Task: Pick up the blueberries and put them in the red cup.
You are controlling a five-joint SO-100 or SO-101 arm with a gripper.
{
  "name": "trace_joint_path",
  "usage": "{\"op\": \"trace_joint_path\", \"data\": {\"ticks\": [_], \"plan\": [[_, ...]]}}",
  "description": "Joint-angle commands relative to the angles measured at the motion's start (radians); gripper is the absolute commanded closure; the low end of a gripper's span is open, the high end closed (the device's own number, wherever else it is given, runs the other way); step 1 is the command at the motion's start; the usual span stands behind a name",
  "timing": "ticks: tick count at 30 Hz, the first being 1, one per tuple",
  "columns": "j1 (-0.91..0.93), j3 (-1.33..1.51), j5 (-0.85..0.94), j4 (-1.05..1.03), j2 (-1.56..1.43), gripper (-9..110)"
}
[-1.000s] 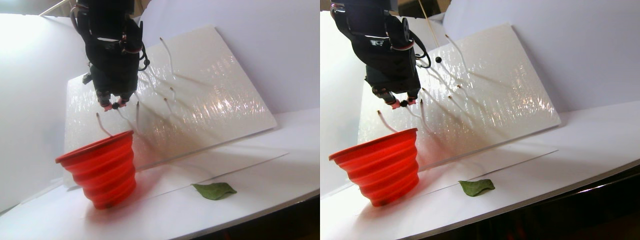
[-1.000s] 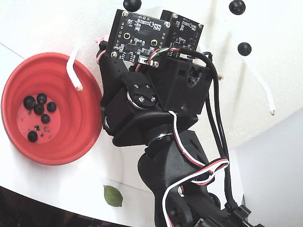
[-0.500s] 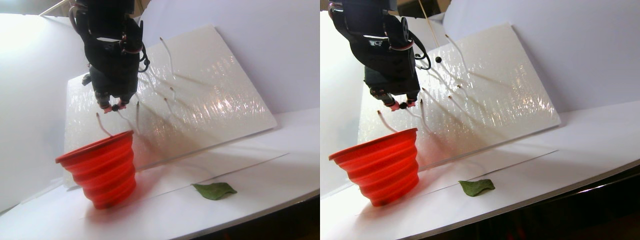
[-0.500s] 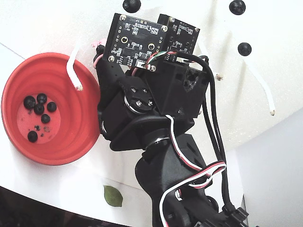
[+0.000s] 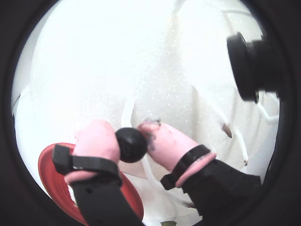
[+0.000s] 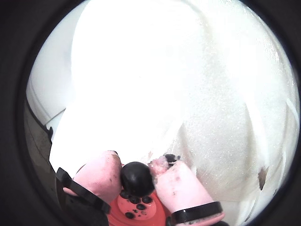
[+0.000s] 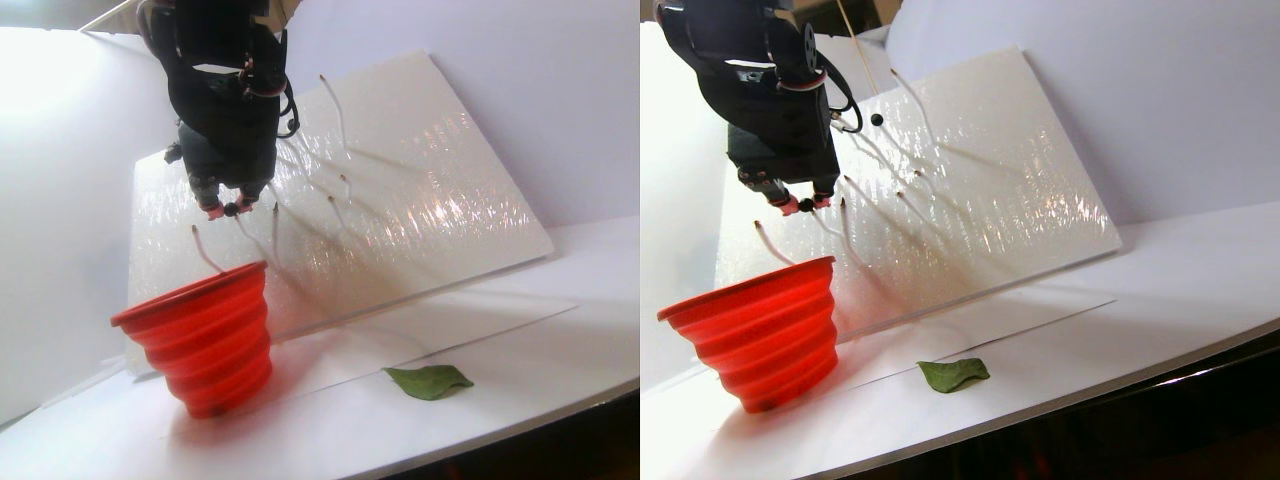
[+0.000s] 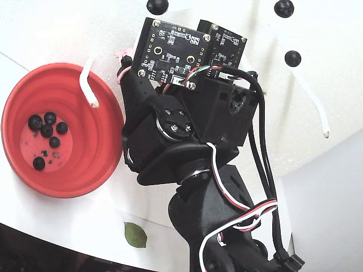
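My gripper (image 5: pixel 131 141) is clamped on one berry (image 5: pixel 131 145), pinched between my two pink fingertips (image 5: pixel 97 140). In the stereo pair view I hang above the cup (image 7: pixel 205 335), a little toward the tilted white board (image 7: pixel 430 190) behind it, with the berry clear of the rim. In a wrist view the cup (image 6: pixel 141 212) shows just below the held berry (image 6: pixel 136 178), dark berries lying on its bottom. The fixed view shows six berries (image 8: pixel 47 130) on the cup's (image 8: pixel 96 164) flat floor, beside some tiny specks. Three more berries (image 8: pixel 292 58) sit on the board by its white stems. A green leaf (image 8: pixel 135 234) lies on the table in front of the cup, well apart from it.
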State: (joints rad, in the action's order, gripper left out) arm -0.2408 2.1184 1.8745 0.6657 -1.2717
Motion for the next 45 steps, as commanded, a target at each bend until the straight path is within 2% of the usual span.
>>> {"op": "trace_joint_path", "data": {"ticks": [1, 16, 45], "plan": [[-0.037, 0.0, -0.008, 0.011, -0.14, 91], [-0.041, 0.08, -0.018, -0.028, -0.227, 91], [-0.041, 0.233, -0.089, -0.325, -0.508, 91]]}}
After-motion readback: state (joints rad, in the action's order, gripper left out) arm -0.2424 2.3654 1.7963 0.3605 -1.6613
